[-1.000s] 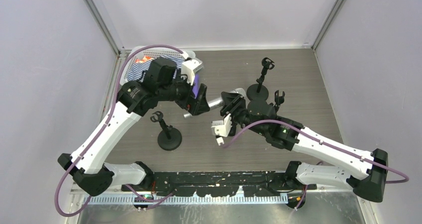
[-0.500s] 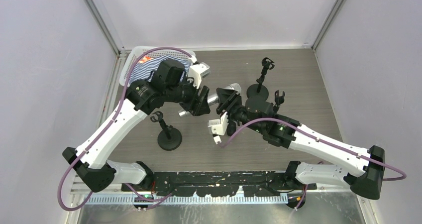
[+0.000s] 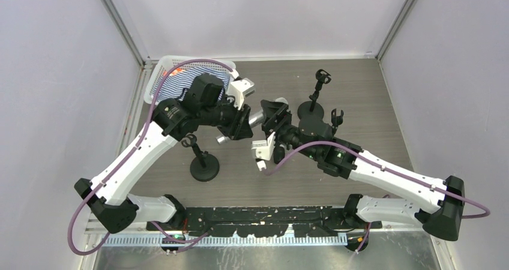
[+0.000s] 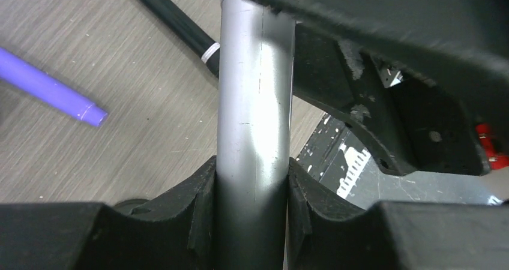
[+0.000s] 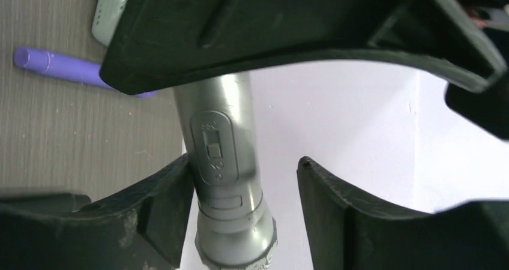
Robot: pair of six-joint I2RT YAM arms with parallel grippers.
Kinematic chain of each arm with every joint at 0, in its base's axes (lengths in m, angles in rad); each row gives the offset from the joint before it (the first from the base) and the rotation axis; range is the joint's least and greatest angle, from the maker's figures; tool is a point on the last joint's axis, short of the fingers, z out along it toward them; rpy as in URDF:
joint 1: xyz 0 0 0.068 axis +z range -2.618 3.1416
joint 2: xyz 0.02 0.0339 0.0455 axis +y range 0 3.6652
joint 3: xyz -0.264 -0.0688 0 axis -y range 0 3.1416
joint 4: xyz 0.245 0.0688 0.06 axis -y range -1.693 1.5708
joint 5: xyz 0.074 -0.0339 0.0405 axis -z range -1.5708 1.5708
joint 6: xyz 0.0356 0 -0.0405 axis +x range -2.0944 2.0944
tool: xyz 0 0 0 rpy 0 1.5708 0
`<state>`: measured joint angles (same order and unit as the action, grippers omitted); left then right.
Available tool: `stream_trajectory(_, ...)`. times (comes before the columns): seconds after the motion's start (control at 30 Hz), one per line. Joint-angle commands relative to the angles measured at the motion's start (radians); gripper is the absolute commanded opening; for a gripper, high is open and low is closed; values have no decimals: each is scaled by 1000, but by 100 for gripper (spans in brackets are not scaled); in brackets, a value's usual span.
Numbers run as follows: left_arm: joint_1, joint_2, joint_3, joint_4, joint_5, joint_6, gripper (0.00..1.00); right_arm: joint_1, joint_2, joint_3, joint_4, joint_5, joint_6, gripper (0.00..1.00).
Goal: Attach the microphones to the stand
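Note:
A silver microphone [image 3: 259,119] hangs above the table between the two arms. My left gripper [image 3: 240,126] is shut on its smooth handle [image 4: 255,102], both jaws pressed against it [image 4: 252,192]. My right gripper [image 3: 271,115] is open around the switch end [image 5: 225,162]: the body leans on one jaw and a gap shows at the other [image 5: 246,186]. Three black stands with empty clips are on the table: one near left [image 3: 204,165], one at the back [image 3: 313,104], one beside my right arm [image 3: 317,126].
A white basket [image 3: 161,73] with striped cloth sits at the back left. On the table under the grippers lie a purple rod-shaped thing [image 4: 51,90] and a black rod with a white band [image 4: 174,21].
The left gripper has shut on the microphone's handle. The right gripper, shut on the microphone before, has opened. The right gripper shifted slightly toward the back.

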<state>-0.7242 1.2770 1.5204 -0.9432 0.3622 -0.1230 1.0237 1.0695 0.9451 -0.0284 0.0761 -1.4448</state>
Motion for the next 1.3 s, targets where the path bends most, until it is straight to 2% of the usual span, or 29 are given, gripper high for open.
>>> stream_trajectory(0.0,0,-57,-36,74,-120,-13,0,5,-93,-22,232,-40,204,71)
stream_trajectory(0.1,0,-103,-76,161,-181,-47,0,6,-140,-43,297,-20,408,79)
stream_trajectory(0.23,0,-190,-157,304,-252,-107,0,5,-197,-71,428,127,810,79)
stream_trajectory(0.33,0,-269,-244,424,-288,-142,0,4,-208,-63,455,322,1125,79)
stream_trajectory(0.53,0,-365,-364,595,-322,-203,0,4,-173,-67,463,516,1744,76)
stream_trajectory(0.67,0,-396,-400,642,-315,-226,0,3,-97,-31,477,448,2048,75)
stream_trajectory(0.93,0,-421,-430,659,-297,-233,0,2,67,41,594,273,2324,74)
stream_trajectory(1.27,0,-432,-442,647,-251,-229,0,-17,183,105,602,196,2411,68)
